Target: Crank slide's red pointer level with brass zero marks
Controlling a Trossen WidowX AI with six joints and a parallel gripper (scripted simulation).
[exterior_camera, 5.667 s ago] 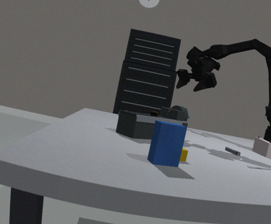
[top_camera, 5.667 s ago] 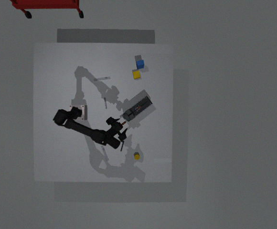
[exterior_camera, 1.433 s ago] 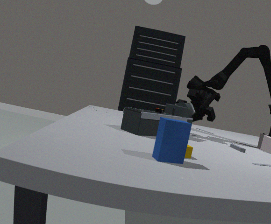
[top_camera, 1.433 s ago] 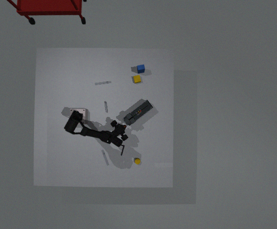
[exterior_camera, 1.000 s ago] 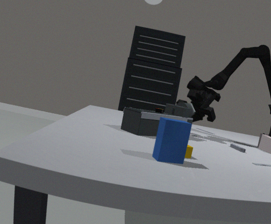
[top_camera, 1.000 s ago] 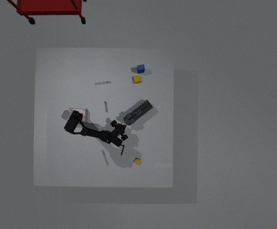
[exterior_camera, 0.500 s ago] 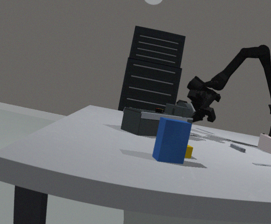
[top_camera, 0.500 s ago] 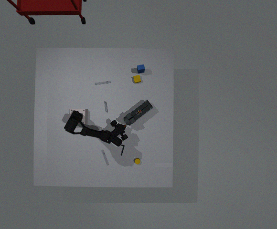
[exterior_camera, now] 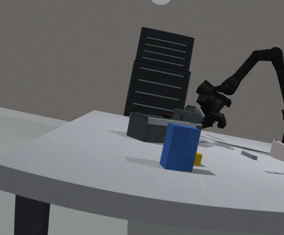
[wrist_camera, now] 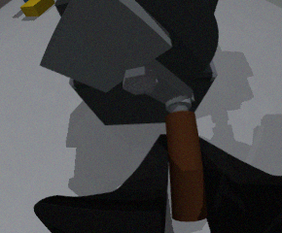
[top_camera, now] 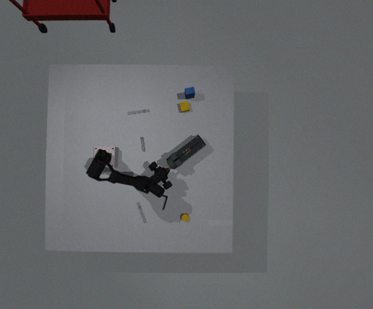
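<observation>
The machine (top_camera: 197,142) (exterior_camera: 137,127) is a long dark grey box on the table, with a rounded housing at the end nearest the arm. Its crank arm (wrist_camera: 172,89) is grey and ends in a brown cylindrical handle (wrist_camera: 185,170). My gripper (wrist_camera: 175,139) (top_camera: 168,170) is shut on this handle, with one dark finger on each side. The slide's red pointer (top_camera: 189,150) shows as a small red spot around the middle of the machine's top. The brass zero marks are too small to tell apart from it, so its level against them cannot be read. The wrist view does not show the pointer.
A blue block (top_camera: 190,93) (exterior_camera: 180,149) and a yellow block (top_camera: 184,106) (exterior_camera: 198,159) (wrist_camera: 36,8) stand beyond the machine. A round yellow piece (top_camera: 184,217) is on the other side. Thin grey bars (top_camera: 138,112) (top_camera: 142,143) lie nearer the arm's base.
</observation>
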